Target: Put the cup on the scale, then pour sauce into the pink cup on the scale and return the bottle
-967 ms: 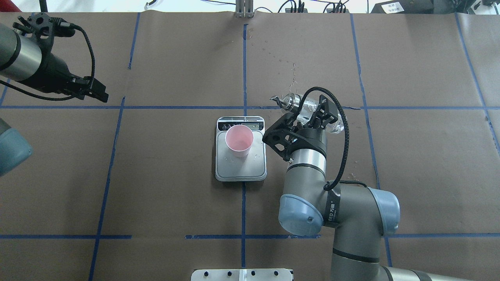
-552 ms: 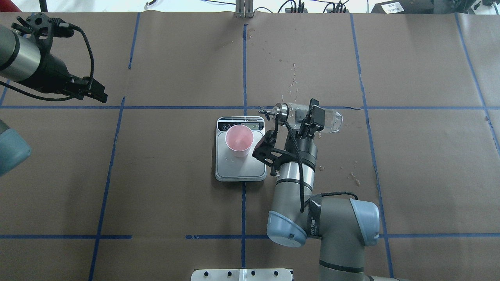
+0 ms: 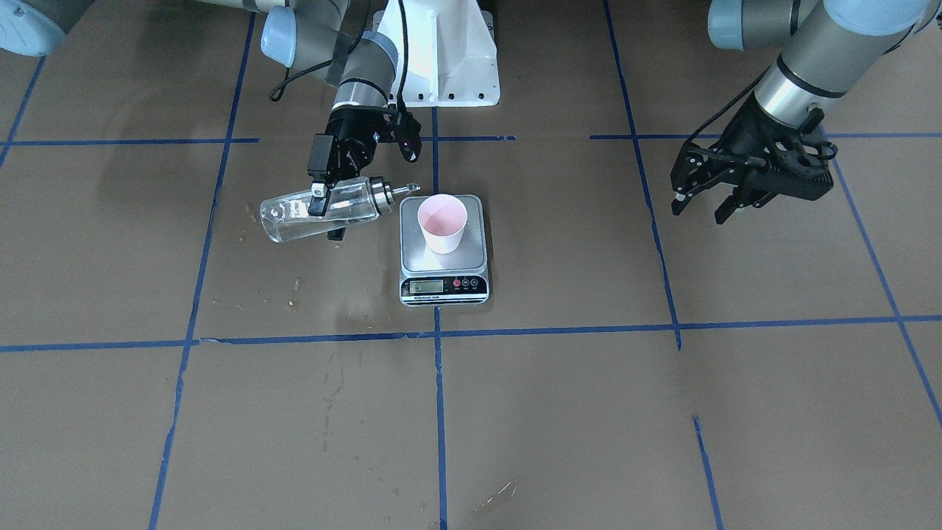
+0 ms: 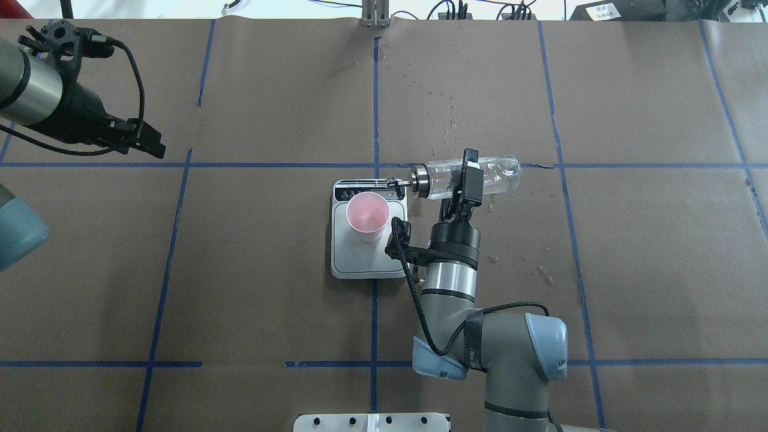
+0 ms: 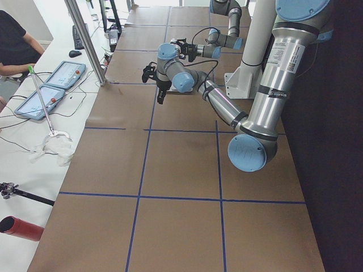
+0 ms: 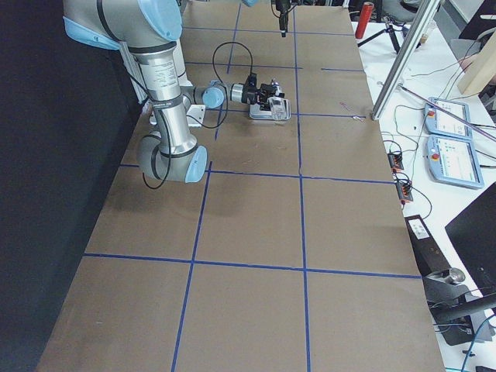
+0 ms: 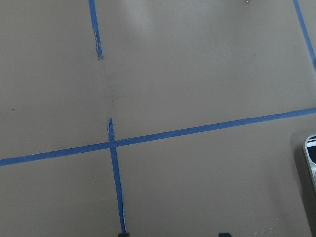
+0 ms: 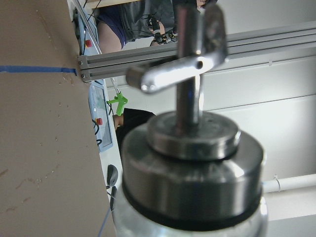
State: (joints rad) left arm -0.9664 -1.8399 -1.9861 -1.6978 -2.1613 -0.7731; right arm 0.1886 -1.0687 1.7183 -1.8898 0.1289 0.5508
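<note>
Swinging round since the earlier overhead frame, the right gripper [image 4: 467,180] now holds the bottle [image 4: 498,173] almost level, clamped across its glass middle. Its lower finger is hidden under the bottle from overhead, while the front view shows both. The clear sauce [image 3: 291,221] is barely distinguishable from the glass. The spout tip hangs over the scale's [image 4: 369,264] display corner, just beside the upright cup [image 4: 367,215] on the platform. The left gripper [image 3: 703,207] hovers well apart, fingers spread and empty.

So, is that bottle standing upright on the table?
No, the right gripper holds the bottle nearly on its side, spout toward the cup.
</note>
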